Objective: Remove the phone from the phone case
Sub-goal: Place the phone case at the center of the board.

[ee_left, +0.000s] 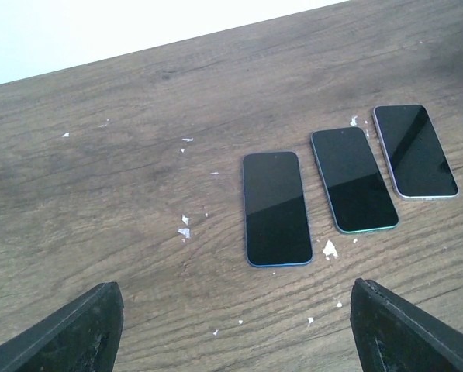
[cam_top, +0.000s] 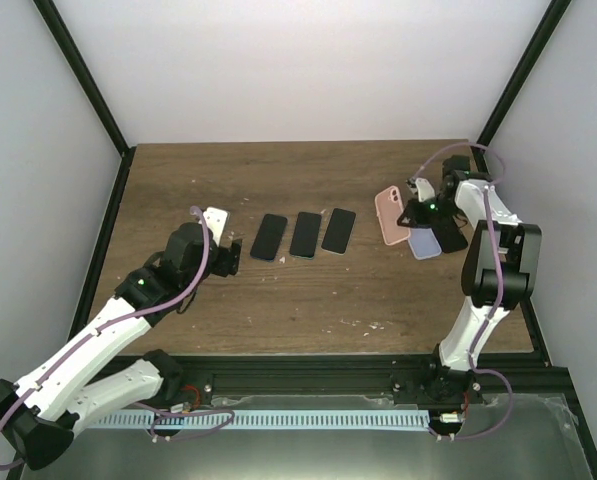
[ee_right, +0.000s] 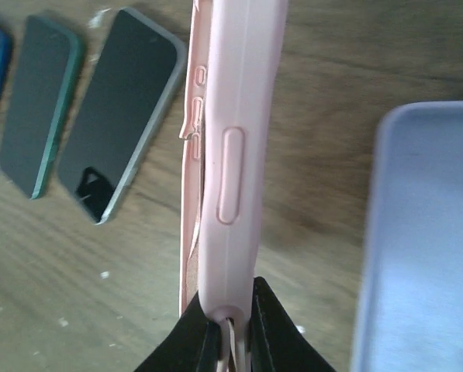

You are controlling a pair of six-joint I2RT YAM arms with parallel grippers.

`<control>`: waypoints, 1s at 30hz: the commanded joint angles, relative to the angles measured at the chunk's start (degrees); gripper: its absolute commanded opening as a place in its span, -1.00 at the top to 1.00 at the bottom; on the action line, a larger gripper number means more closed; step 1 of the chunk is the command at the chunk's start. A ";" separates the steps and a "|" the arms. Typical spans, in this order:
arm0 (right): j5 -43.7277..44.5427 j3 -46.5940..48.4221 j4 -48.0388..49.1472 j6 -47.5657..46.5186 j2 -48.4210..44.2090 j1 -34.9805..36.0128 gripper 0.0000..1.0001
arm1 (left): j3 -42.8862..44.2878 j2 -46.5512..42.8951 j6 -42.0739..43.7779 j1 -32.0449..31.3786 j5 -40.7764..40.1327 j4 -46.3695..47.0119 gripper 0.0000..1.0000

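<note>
Left arm: your left gripper (ee_left: 236, 291) hangs high over the near-left part of the table (cam_top: 178, 180). Its fingers stand wide apart with nothing between them. It points toward the row of phones and touches none of them.

White flecks (ee_left: 184, 231) are scattered on the wood just ahead of that gripper.

Mid-table: three bare phones lie flat, screens up, side by side with small gaps.
- blue phone (ee_left: 276, 208): left end of the row, nearest the left gripper.
- green phone (ee_left: 354, 180): middle.
- grey phone (ee_left: 415, 150): right end, slightly farther back.

Far right: your right gripper (ee_right: 231, 302) is clamped on the long right side of the pink case (ee_right: 231, 116), one finger on each face. The right wrist view shows the case edge-on, side buttons facing the camera. The overhead view shows its back and camera cutout, with the case tilted up off the wood. A thin pink lip stands away from the left edge near the buttons. You cannot tell from these views whether a phone sits inside.

A lavender item (ee_right: 421, 232) lies flat just right of the pink case, close by the right gripper. It is blurred, so whether it is a case or a phone is unclear.
</note>
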 commanded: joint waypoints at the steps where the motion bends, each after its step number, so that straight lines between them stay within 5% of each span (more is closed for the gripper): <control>1: -8.58 -3.35 -3.18 -2.53 -0.50 2.04 0.93 | -0.04 -0.48 0.11 0.26 -0.93 1.09 -0.62; 9: -4.81 -8.58 1.01 -0.05 1.06 2.17 0.84 | -0.21 -0.30 0.13 0.25 -1.14 1.04 -0.62; 14: 0.73 -8.57 3.74 2.13 1.45 2.17 0.61 | -0.22 -0.20 0.06 0.30 -1.89 0.82 -0.62; 17: 2.29 -8.58 4.38 2.98 -0.23 2.17 0.30 | -0.30 -0.12 0.03 0.29 -2.47 0.78 -0.62; 22: 3.13 -9.48 4.93 3.58 -6.66 2.17 0.03 | -0.17 0.73 -0.28 0.30 -3.60 0.42 -0.62; 30: -0.22 -11.83 9.14 0.58 -23.31 2.17 -0.02 | -0.02 2.23 -0.75 0.27 -4.88 0.07 -0.63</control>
